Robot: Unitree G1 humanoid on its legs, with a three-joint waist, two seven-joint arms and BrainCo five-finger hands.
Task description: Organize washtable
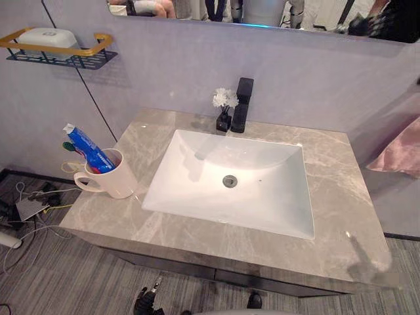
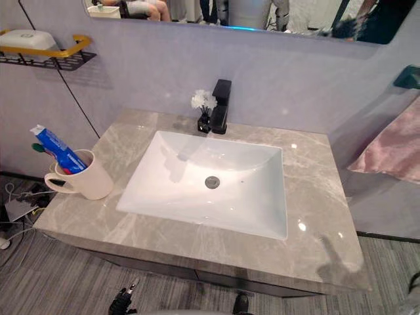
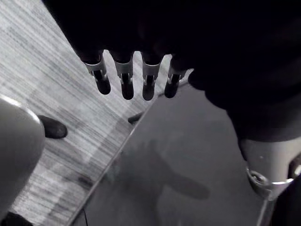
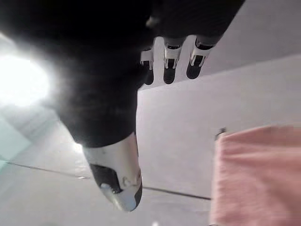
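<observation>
A grey marble washtable (image 1: 335,216) holds a white sink (image 1: 197,190). At its left edge stands a cream mug (image 1: 111,176) with a blue toothpaste tube (image 1: 88,149) and a green toothbrush (image 1: 68,147) in it. A small black vase of white flowers (image 1: 224,111) sits beside the black faucet (image 1: 241,105). My left hand (image 3: 128,84) is open with straight fingers over striped floor and a grey panel. My right hand (image 4: 170,66) is open too, close to the wall and a pink towel (image 4: 258,174). Neither hand holds anything.
A black and yellow wall shelf (image 1: 59,56) at the upper left carries a white soap box (image 1: 47,38). The pink towel (image 1: 400,154) hangs on the right wall. A mirror (image 1: 262,13) runs along the top. Cables and a power strip (image 1: 26,210) lie on the floor at the left.
</observation>
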